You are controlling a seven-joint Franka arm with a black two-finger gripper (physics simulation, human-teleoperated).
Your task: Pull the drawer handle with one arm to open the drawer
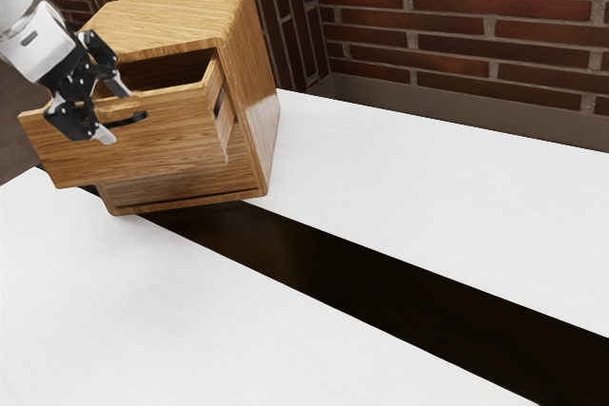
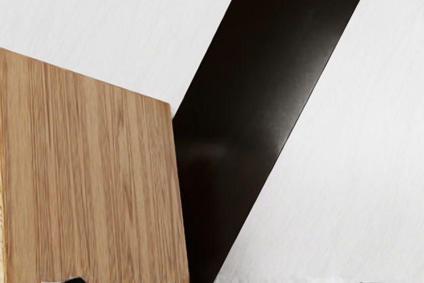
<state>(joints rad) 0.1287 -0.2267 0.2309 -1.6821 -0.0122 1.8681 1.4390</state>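
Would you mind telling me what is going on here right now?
A Franka arm's black gripper is open around the handle of the wooden cabinet's upper drawer. The drawer stands partly pulled out, with the open cavity showing behind its front panel. The cabinet sits on a white table, over a dark gap between the two white surfaces.

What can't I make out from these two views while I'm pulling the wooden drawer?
Inside of the oak wooden drawer: exterior view, hidden behind its own front panel and shadowed.
Black bar handle: exterior view, partly covered by the black two-finger gripper.
White robot arm: cut off by the exterior view's left edge.
Oak-grain wooden panel: wrist view, cut by two edges; which face it is, unclear.
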